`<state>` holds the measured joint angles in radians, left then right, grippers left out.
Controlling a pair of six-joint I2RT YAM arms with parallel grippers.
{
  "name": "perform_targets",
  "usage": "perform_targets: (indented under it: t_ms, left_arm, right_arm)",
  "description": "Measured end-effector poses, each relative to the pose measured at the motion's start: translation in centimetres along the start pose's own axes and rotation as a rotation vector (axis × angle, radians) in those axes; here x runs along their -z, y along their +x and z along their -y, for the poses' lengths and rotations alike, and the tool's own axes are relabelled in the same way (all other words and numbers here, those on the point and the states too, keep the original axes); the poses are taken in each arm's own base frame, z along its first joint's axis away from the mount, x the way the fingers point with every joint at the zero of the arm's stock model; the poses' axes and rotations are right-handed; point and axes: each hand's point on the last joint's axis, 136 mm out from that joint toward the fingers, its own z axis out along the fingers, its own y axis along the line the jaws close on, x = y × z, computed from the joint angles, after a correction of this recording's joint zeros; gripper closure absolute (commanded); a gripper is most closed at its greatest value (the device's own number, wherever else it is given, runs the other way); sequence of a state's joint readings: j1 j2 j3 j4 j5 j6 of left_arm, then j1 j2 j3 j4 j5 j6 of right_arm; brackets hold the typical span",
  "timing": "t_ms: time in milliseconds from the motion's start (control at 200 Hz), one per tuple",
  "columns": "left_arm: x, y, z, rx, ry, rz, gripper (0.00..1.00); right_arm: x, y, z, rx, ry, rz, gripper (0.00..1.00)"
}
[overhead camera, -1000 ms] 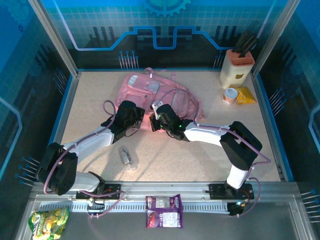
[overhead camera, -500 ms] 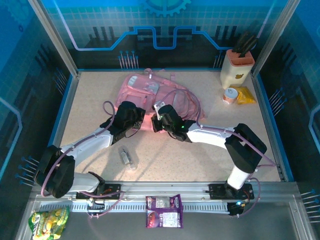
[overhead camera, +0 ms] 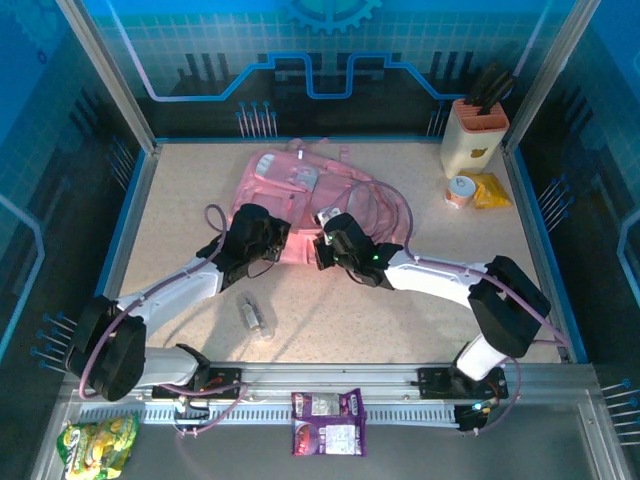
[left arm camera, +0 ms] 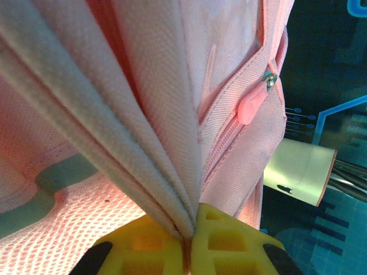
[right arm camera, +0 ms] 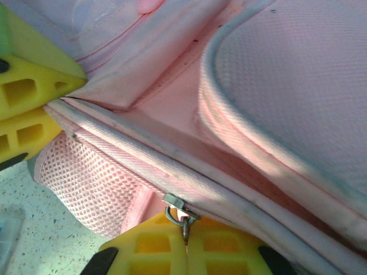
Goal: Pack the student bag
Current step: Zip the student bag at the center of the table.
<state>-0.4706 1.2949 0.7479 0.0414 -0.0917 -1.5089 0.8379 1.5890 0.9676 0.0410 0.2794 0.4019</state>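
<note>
Across the speckled table [overhead camera: 180,200], toward its far middle, lies the student bag [overhead camera: 290,175], pink and slumped flat. Its near edge is buried under the two wrists, so I can't see how it ends there. Both arms reach in from the near rail and meet at that edge.

The left gripper [overhead camera: 283,240] is clenched on a bunched fold of the student bag; up close its yellow pads [left arm camera: 186,240] press together with the fabric pinched between them, and mesh lining [left arm camera: 74,229] spreads to the left. A pink zipper tab [left arm camera: 252,106] hangs on a seam above.

The right gripper [overhead camera: 318,252] sits just beside it. Its pads [right arm camera: 184,240] are closed on the bag's edge where a small metal zipper pull [right arm camera: 179,213] disappears between them; how much cloth is caught I can't tell. The left fingers [right arm camera: 23,97] show at that picture's edge, cut off.

At the far right corner stands a cream knife block [overhead camera: 473,140], with a yellow packet [overhead camera: 490,190] and a small roll [overhead camera: 460,190] before it, too small to read. A purple packet [overhead camera: 328,422] and a green packet [overhead camera: 97,445] lie below the rail. A small clear object [overhead camera: 256,316], hard to identify, lies near the left arm.
</note>
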Motion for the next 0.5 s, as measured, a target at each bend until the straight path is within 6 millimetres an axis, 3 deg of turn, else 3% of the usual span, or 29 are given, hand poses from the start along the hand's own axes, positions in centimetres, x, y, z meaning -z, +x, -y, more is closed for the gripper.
perform_targets:
  t_ms: [165,500]
  left_arm:
    - [0.4,-0.4,0.0,-0.006,-0.002,-0.017,1.00]
    - [0.5,-3.1,-1.0,-0.009,-0.029,-0.030,1.00]
  right_arm:
    - [1.0,0.4,1.0,-0.016,0.016,-0.013,1.00]
    - [2.8,2.8,7.1,-0.062,0.100,-0.090,1.00]
